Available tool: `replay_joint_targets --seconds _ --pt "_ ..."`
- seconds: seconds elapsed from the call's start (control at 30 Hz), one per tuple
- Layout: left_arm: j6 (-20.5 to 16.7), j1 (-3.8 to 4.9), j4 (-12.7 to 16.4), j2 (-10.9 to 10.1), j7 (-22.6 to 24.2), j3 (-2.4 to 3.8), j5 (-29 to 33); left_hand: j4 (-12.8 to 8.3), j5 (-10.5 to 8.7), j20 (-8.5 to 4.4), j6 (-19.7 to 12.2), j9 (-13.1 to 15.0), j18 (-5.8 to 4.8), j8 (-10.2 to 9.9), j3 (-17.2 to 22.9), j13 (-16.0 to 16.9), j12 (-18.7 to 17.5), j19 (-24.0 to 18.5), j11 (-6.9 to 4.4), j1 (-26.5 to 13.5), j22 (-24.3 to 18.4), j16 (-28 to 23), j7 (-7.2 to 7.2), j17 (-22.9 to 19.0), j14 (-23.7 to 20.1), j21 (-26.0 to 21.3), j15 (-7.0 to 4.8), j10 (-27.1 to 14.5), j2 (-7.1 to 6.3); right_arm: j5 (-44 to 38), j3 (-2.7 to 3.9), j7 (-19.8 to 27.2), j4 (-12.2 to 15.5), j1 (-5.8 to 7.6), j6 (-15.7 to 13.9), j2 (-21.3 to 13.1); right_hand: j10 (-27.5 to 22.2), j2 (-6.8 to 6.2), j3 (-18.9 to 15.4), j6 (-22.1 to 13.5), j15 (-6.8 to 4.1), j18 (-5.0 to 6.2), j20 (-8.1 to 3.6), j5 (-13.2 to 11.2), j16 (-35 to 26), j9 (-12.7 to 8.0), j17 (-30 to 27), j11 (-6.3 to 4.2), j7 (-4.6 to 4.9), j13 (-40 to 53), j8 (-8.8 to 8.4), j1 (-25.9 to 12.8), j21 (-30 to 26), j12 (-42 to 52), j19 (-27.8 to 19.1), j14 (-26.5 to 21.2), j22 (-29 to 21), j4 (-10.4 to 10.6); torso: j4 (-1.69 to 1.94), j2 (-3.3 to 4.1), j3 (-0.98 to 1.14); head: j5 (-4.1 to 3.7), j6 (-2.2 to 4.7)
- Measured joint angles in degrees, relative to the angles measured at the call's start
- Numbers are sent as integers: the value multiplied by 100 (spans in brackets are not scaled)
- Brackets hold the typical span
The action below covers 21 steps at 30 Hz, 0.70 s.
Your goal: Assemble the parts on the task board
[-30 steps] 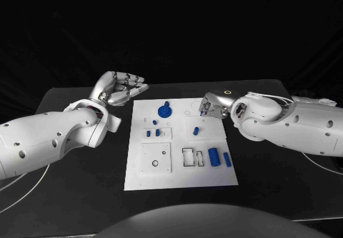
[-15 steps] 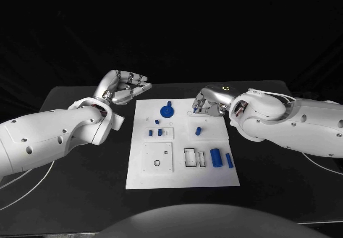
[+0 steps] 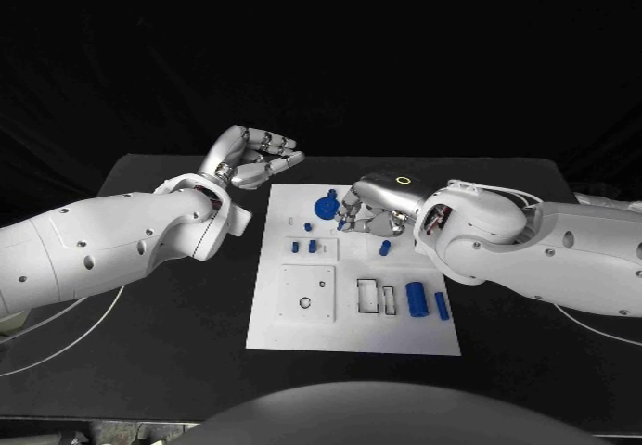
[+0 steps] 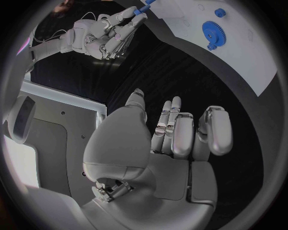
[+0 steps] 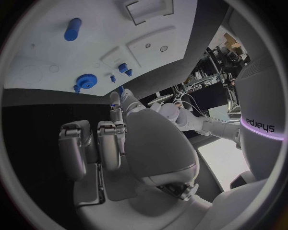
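Right now you have the task board (image 3: 351, 324) lying mid-table (image 3: 160, 352), long side running near to far. Your left hand (image 3: 254, 154) hovers off the board's far-left corner, fingers curled in on nothing. Your right hand (image 3: 371, 206) sits over the far end, pinching a small blue peg (image 4: 146, 2) at its fingertips. Beside it lies the blue gear (image 3: 326, 205); two blue cylinders (image 3: 417, 299) lie at the near right.
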Motion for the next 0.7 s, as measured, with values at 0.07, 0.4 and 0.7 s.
replay_joint_targets --seconds 0.07,0.4,0.7 --pt "1 0 -29 15 1 0 0 0 0 0 0 0 1 0 0 0 0 0 0 0 0 0 0 0 0 0 0 0 0 0 0 58 20 -37 57 35 0 -25 0 0 0 0 0 -8 0 0 0 0 0 0 -1 25 0 0 0 0 0 0 3 -7 -3 10 0" --pt "5 0 -109 35 4 -1 0 0 0 0 0 -5 1 -20 0 0 0 0 0 22 0 0 0 0 0 0 0 0 22 -116 -6 259 29 -293 345 228 0 -31 1 11 0 0 2 16 0 4 0 0 29 -5 -27 30 0 -30 2 0 -1 -2 -3 -15 -8 26 0" --pt "9 -1 -135 44 8 -2 0 0 0 0 0 -5 1 -20 0 0 0 0 0 22 0 0 0 0 0 1 0 0 22 -312 -5 317 -106 -452 588 439 0 -31 16 -4 0 0 21 16 0 15 -1 0 43 -5 -46 30 0 -30 22 0 -1 -18 1 -5 -3 11 0"
